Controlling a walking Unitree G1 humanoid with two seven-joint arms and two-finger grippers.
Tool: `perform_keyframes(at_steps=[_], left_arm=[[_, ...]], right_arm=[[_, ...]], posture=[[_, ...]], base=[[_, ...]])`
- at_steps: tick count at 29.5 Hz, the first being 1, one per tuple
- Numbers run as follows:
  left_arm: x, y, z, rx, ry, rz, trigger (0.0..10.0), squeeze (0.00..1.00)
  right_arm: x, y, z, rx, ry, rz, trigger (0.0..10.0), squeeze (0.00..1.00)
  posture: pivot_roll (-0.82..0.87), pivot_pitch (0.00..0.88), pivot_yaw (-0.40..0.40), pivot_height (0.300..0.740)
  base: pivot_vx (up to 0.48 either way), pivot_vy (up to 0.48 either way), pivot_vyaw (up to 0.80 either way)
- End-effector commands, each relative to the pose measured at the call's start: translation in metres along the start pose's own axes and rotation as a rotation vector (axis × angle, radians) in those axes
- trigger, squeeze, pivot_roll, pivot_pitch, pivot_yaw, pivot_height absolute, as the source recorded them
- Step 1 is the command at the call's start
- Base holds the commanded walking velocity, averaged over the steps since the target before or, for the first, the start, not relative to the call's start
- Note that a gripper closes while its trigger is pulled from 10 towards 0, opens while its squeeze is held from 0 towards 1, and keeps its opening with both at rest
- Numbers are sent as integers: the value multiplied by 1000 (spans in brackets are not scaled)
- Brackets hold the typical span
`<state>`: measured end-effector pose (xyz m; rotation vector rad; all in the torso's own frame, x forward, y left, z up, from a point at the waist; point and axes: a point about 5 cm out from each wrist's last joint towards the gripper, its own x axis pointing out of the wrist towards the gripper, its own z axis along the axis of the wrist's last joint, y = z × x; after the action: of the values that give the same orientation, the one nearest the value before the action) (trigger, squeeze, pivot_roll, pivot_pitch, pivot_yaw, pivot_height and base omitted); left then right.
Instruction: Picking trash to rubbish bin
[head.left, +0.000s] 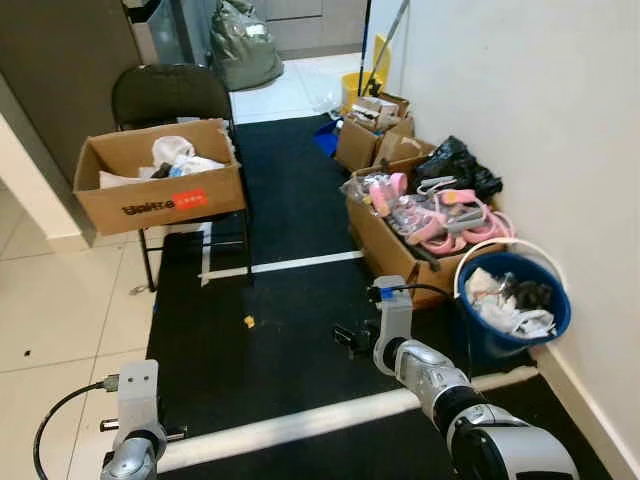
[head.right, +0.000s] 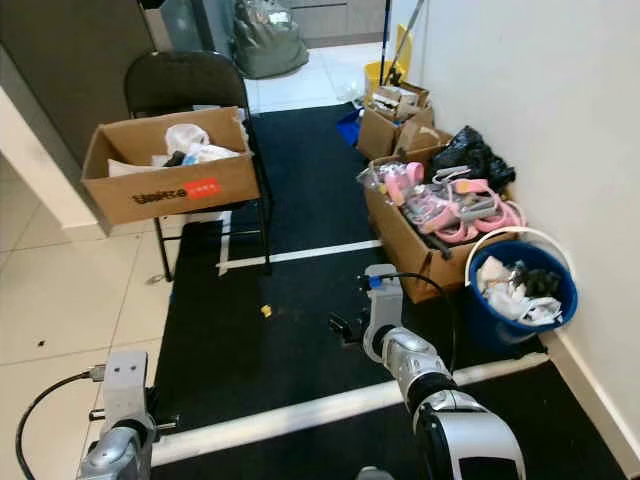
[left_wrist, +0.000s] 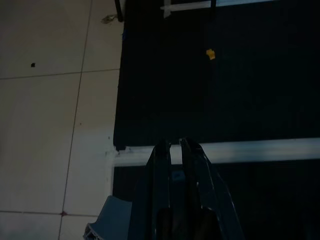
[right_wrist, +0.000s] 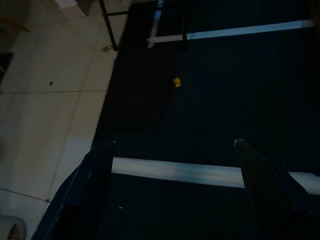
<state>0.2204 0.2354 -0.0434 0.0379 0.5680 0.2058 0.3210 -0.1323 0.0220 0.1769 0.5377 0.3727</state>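
Presently, the right gripper (right_wrist: 172, 150) is hovering over the black mat (head.left: 290, 200), its fingers (right_wrist: 95, 175) spread wide and holding nothing. A small yellow scrap (head.left: 249, 321) is lying on the mat ahead of that gripper, well apart from it, nearer the mat's left edge than its right and between the two white stripes (head.left: 290, 265). The left gripper (left_wrist: 175, 146) is hanging low at the mat's near left corner over the nearer white stripe, its fingers nearly together and empty. A blue rubbish bin (head.left: 515, 310), holding crumpled waste, is standing against the wall at the mat's right edge, beside a cardboard box (head.left: 400, 250) of pink items.
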Motion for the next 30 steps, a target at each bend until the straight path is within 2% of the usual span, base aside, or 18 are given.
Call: perform_keyframes(at_steps=[1,8,19,26,30], left_arm=[[-1,5,-2,11,17,15,10000,0],[1,-2,1,23,7,-9,10000,0],[1,-4,2,31,2,-16,10000,0],[3,-3,8,38,-24,-12,10000,0],[7,-1,18,35,-61,-5,10000,0]], right_arm=[[2,4,0,9,1,10,10000,0],[2,4,0,10,-1,7,10000,0],[1,3,-1,15,1,8,10000,0],[1,2,-1,28,-3,8,10000,0],[1,2,-1,36,-5,7,10000,0]], posture=[[24,59,51,740],[21,57,54,740],[27,60,51,740],[28,61,47,740],[30,59,46,740]], base=[[379,0,0],[389,0,0],[398,0,0],[402,0,-800],[409,0,0]])
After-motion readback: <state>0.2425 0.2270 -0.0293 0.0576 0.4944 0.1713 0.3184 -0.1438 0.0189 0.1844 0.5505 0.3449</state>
